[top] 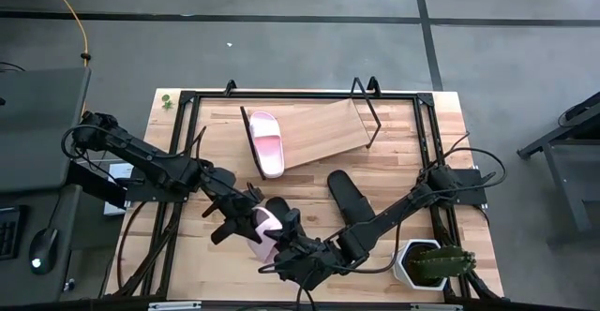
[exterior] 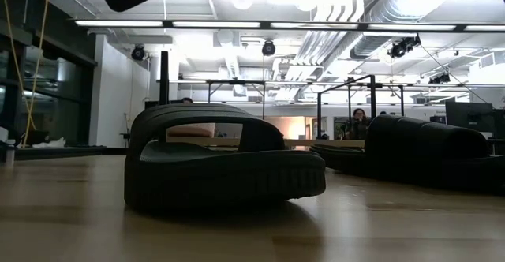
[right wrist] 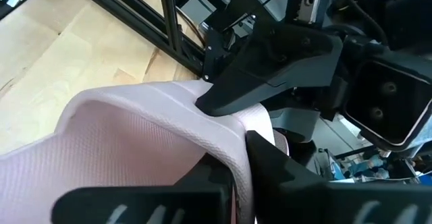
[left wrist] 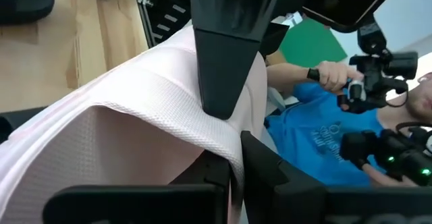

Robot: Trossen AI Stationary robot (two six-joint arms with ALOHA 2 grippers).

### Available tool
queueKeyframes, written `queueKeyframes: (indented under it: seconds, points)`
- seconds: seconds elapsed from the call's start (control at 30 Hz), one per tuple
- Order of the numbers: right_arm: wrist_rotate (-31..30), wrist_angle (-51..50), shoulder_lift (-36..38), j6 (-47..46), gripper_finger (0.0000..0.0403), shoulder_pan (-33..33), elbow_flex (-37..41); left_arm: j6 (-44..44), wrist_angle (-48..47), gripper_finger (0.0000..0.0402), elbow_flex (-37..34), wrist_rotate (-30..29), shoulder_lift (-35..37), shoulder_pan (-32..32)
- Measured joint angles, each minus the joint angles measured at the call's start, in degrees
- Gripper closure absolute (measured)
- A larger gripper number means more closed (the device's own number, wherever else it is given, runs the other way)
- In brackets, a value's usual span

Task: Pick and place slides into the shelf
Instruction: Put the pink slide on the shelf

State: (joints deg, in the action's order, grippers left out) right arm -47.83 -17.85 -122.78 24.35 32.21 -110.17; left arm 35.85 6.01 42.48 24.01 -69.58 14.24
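High view shows two pink slides (top: 265,142), seemingly two black slides (top: 349,197).

Overhead camera straight down, low one level across the table (top: 441,133), wrist cameras close on the shared pink slide (left wrist: 135,109).

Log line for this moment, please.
stage: handover | left end effector and right end effector both shut on pink slide | shelf: one pink slide | two black slides on table
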Motion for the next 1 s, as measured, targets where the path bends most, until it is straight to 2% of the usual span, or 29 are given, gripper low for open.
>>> queueKeyframes:
  seconds: [0.17, 0.47, 0.6, 0.9, 1.0]
  points:
    - [0.1, 0.0, 0.0, 0.0, 0.0400, 0.0, 0.0, -3.2, -0.3, 0.0368, 0.0, 0.0, 0.0, 0.0]
    - [0.0, -0.3, 0.0, -0.5, 0.0400, 0.0, 0.0, -4.8, -0.6, 0.0269, 0.0, 0.1, 0.0, 0.0]
    - [-1.1, -1.8, 0.2, -2.5, 0.0400, 0.0, 0.0, -7.1, -0.7, 0.0238, 0.0, -0.1, 0.0, 0.0]
    - [-1.4, -15.4, 0.5, -11.7, 0.0401, 0.0, -4.9, -15.1, -6.7, 0.0220, -0.2, -1.1, 3.3, -3.7]
    - [-1.2, -18.2, 0.6, -13.5, 0.0401, 0.3, -6.0, -17.6, -9.4, 0.0220, -0.1, -3.9, 5.4, -6.2]
